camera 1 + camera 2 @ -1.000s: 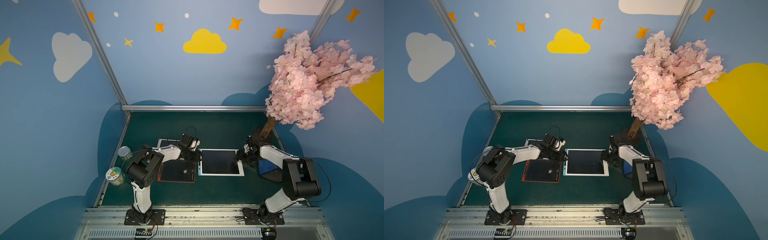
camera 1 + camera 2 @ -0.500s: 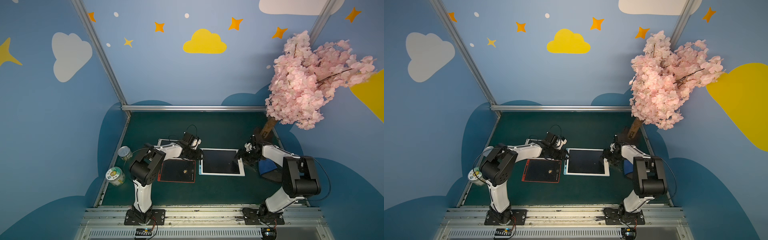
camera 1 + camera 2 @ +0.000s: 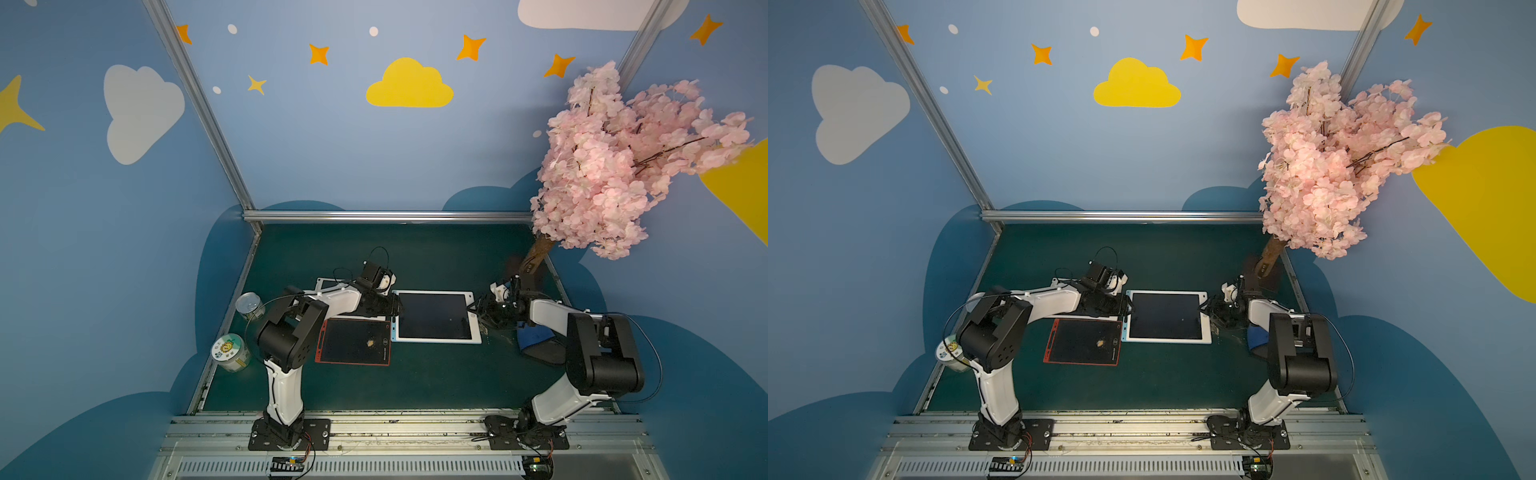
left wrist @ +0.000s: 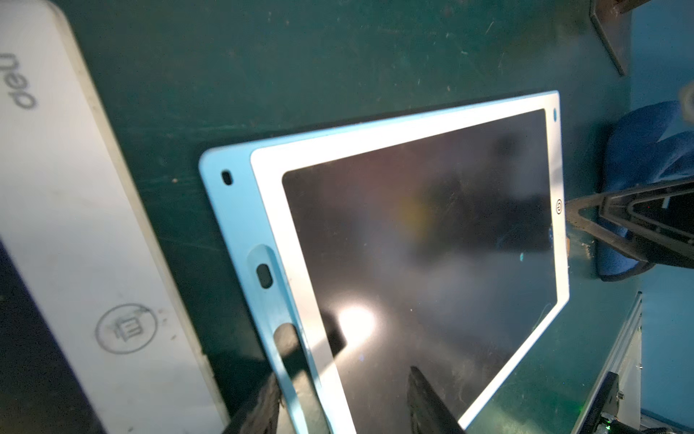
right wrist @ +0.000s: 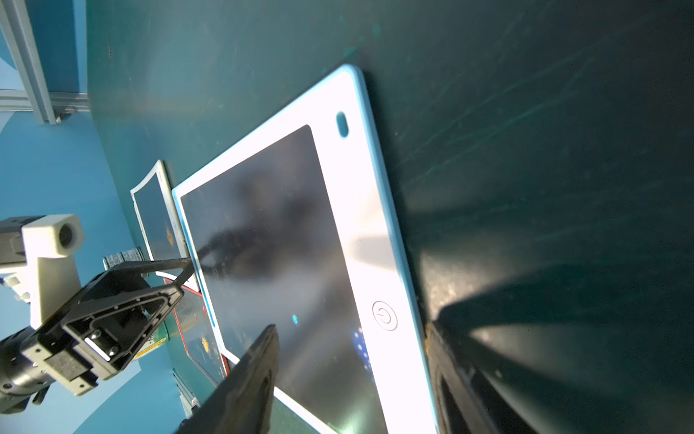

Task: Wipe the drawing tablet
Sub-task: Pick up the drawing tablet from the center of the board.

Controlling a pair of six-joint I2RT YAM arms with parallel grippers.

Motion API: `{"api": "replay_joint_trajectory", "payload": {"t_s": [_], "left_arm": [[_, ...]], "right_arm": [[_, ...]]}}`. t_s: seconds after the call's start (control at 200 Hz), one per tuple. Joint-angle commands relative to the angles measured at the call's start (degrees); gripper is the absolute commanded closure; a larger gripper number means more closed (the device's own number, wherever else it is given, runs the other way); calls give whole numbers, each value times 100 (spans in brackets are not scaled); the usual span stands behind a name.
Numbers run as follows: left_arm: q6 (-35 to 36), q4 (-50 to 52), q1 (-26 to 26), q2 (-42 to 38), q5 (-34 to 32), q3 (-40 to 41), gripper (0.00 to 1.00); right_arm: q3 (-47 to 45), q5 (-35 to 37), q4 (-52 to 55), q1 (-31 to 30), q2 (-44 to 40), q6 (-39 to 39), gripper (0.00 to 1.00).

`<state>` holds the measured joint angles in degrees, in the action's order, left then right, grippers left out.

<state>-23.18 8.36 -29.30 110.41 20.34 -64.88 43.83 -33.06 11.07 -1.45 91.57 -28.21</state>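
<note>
The drawing tablet [image 3: 434, 316] [image 3: 1165, 316], white-framed with a light-blue rim and a dark screen, lies flat mid-table. My left gripper [image 3: 397, 307] [image 4: 345, 375] is open and straddles its left edge: one finger stands over the screen [image 4: 413, 244], the other outside the rim. My right gripper [image 3: 478, 309] [image 5: 351, 330] is open at the opposite edge beside the round button [image 5: 384, 315], with one finger above the screen [image 5: 281, 244] and one off the rim. A blue cloth [image 3: 534, 334] lies on the table by the right arm, in neither gripper.
A red-framed tablet [image 3: 353, 341] lies in front of the left arm, and a white one [image 3: 328, 284] lies partly under that arm. Two jars [image 3: 249, 305] [image 3: 228, 352] stand at the left edge. A pink blossom tree's trunk [image 3: 536, 257] rises at the back right.
The right gripper's jaws have narrowed over the tablet's right edge. The left arm's elbow has swung slightly, while its jaws kept their width at the left edge.
</note>
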Motion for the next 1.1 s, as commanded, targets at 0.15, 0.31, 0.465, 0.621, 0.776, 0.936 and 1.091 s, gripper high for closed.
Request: {"api": "replay_joint_trajectory", "payload": {"t_s": [0.15,0.31,0.465,0.621,0.776,0.936,1.091], "left_arm": [[147,210,-199,217,300,74,46],[140,188,-200,177,293,90,46],[142,184,-204,149,288,108,46],[139,184,-190,128,278,128,46],[138,175,-183,121,287,130,46],[131,175,-180,138,295,123,46],[131,166,-181,147,295,127,46]], "right_arm": [[-231,-1776,-219,-349,-1173,-181,37],[-204,-1713,20,-282,-1578,-132,37],[-182,-1596,139,-261,-1684,-100,40],[-117,-1175,516,-256,-1821,119,45],[-60,-611,976,-139,-2113,390,48],[-59,-631,1098,102,-2214,476,50],[-121,-816,1005,239,-2199,440,61]]}}
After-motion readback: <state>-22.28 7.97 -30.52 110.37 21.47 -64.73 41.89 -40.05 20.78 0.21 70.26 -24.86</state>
